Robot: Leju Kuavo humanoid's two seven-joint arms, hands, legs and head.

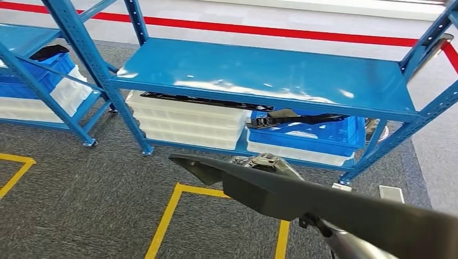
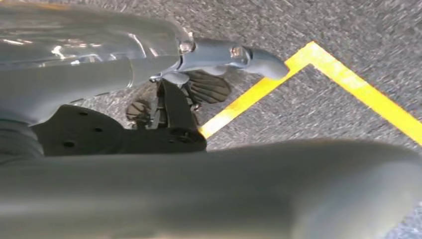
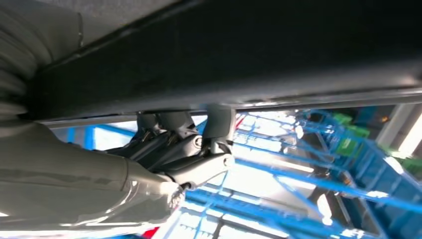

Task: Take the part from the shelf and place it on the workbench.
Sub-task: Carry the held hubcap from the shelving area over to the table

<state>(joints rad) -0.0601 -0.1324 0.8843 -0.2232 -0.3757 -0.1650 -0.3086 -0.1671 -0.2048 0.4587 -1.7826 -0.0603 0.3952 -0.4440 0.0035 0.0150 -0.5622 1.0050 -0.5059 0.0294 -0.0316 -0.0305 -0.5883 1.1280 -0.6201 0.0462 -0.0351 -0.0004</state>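
At far left in the head view, a second rack (image 1: 32, 81) is cut off by the frame edge; its lower level holds a blue bin (image 1: 46, 73) on white bins (image 1: 48, 105), with something dark on top that is too small to make out. Right of it stands the main shelf (image 1: 259, 73), its blue top board bare and glossy. Under that board, white crates (image 1: 189, 121) carry a flat black piece, and a blue crate (image 1: 318, 135) to their right holds another black piece jutting out leftward; both are half hidden by the board.

Near the camera, the part (image 1: 302, 202), a long dark grey moulding, runs from centre to lower right, clear of the shelf and above the floor, its right end cut off. It hides most of the right hand (image 1: 318, 224), of which a bit shows beneath it.

The right wrist view shows what the head view hides: the right hand (image 3: 199, 149) reaches up with dark fingers (image 3: 219, 122) pressed against the part's (image 3: 239, 55) underside, holding it. The left wrist view shows the left hand (image 2: 199, 79) with fingers partly curled beside a black bracket; whether it grips the part is not clear.

The floor is grey carpet (image 1: 81, 189) with yellow tape (image 1: 167, 216) lines; a red line (image 1: 270, 29) crosses pale floor beyond the shelf.
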